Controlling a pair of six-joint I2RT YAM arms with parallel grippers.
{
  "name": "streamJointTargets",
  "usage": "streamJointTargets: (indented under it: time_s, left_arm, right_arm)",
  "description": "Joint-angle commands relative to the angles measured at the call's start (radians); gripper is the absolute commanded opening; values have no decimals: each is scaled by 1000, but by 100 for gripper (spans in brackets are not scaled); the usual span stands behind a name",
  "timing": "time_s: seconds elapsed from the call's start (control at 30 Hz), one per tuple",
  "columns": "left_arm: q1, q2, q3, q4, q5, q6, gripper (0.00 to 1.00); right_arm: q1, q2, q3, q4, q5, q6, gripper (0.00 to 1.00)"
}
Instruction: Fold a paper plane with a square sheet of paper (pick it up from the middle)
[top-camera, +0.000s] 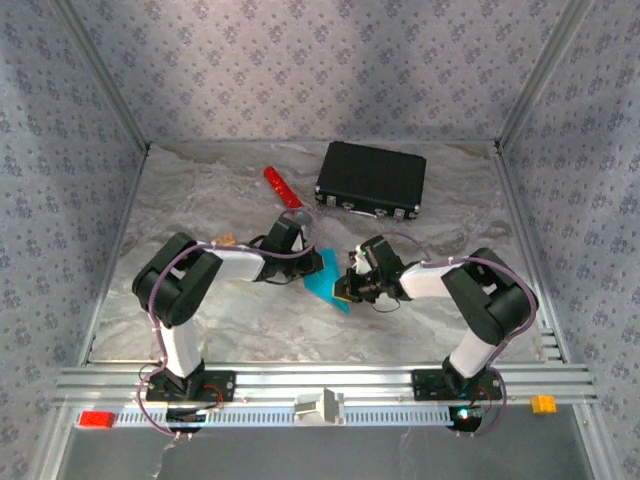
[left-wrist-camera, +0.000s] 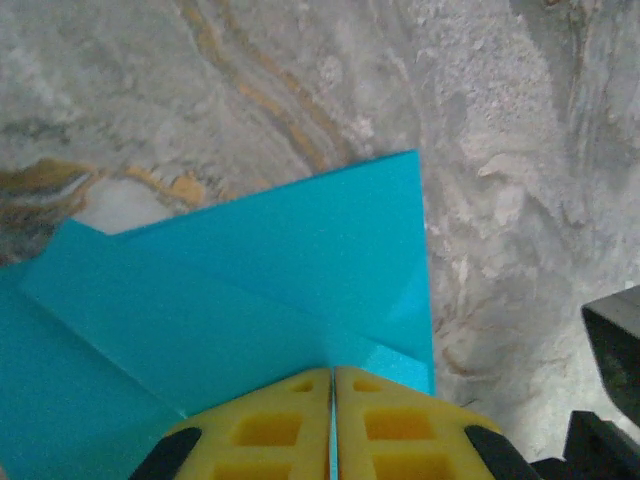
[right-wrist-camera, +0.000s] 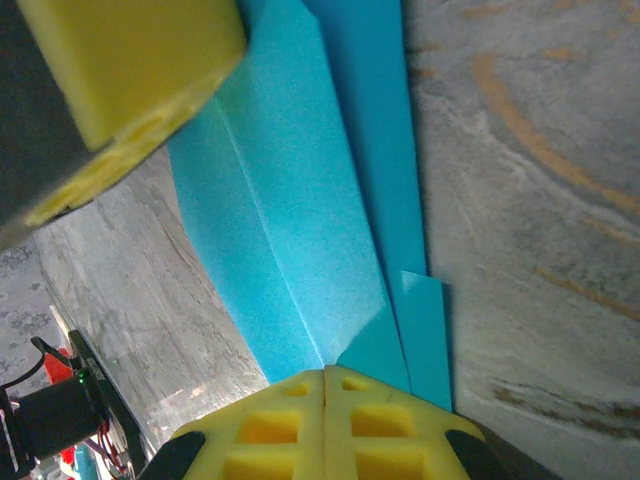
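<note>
The fold looks midway: the creased square sheet of paper (top-camera: 325, 277) is held between the 2 arms over the middle of the bench (top-camera: 200, 200), with the left claw (left-wrist-camera: 332, 400) and right claw (right-wrist-camera: 327, 400) each clamped on an edge, so the next move likely calls for aligning flaps before pressing a crease.

cyan-blue paper (left-wrist-camera: 250, 290), yellow end effector pads (left-wrist-camera: 262, 432), grey marbled table (top-camera: 200, 200).

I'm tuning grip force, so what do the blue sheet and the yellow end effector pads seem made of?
The blue sheet: thin matte paper, judging by its sharp creases and flat overlapping flaps. The yellow pads: probably soft foam or rubber, dull finish, moulded with square recesses; which one is unclear.
</note>
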Motion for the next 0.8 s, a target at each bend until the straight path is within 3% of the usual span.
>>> streamJointTargets:
  time_s: [0.0,0.2,0.47,0.77]
  left_arm:
    - [0,40,13,-26,-17,23,9]
    - [2,43,-21,-21,-22,25,8]
    - [1,50,-16,-17,-17,27,8]
    - [6,56,-27,-12,-21,23,8]
  right_arm:
    - [-6,-5,-19,-161,37,-12,0]
    - [11,-52,82,-183,34,-18,0]
    - [46,91,228,-237,89,-53,0]
    - [31,84,120,-218,87,-55,0]
